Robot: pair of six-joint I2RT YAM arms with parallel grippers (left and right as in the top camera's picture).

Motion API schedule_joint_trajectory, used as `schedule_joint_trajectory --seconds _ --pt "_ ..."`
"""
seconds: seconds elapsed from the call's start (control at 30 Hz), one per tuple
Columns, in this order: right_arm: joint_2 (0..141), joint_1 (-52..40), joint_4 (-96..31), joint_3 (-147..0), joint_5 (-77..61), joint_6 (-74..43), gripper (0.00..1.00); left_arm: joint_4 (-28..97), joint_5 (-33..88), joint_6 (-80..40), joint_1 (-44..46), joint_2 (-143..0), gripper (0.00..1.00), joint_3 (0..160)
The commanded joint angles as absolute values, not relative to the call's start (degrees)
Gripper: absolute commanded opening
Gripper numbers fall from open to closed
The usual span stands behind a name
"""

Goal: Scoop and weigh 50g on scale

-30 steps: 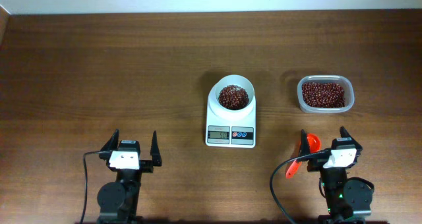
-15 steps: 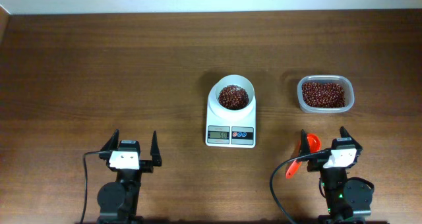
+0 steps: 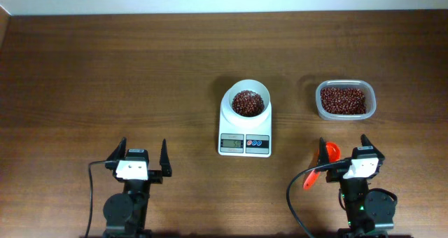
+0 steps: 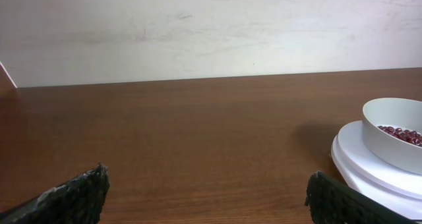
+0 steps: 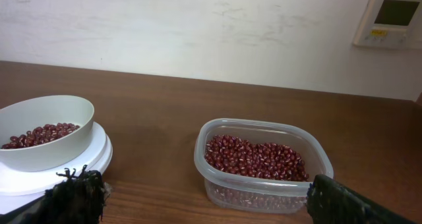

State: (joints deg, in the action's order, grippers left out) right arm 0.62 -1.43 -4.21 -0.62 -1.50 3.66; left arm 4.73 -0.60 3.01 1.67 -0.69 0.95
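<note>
The white scale (image 3: 245,134) stands mid-table with a white bowl (image 3: 246,103) of red beans on its platform. An orange scoop (image 3: 318,166) lies on the table well below the left finger of my right gripper (image 3: 343,145), which is open and holds nothing. My left gripper (image 3: 143,152) is open and empty at the front left. In the left wrist view the scale (image 4: 359,174) and bowl (image 4: 393,140) sit to the right of the left gripper (image 4: 208,194). In the right wrist view the bowl (image 5: 46,128) is at the left of the right gripper (image 5: 203,184); the scoop is hidden there.
A clear plastic tub (image 3: 344,100) of red beans stands right of the scale, straight ahead of the right gripper. A wall panel (image 5: 394,16) hangs beyond the table's far edge.
</note>
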Motion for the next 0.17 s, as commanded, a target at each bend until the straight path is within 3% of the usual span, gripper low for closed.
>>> schedule_joint_trajectory --seconds 0.0,0.13 --pt "0.21 -1.06 -4.51 -0.32 -1.43 3.88 0.99 4.78 0.23 3.92 1.32 -0.91 0.99 0.56" --pt "0.21 -1.06 -4.51 -0.32 -1.45 3.88 0.99 4.78 0.23 3.92 1.32 -0.91 0.99 0.56"
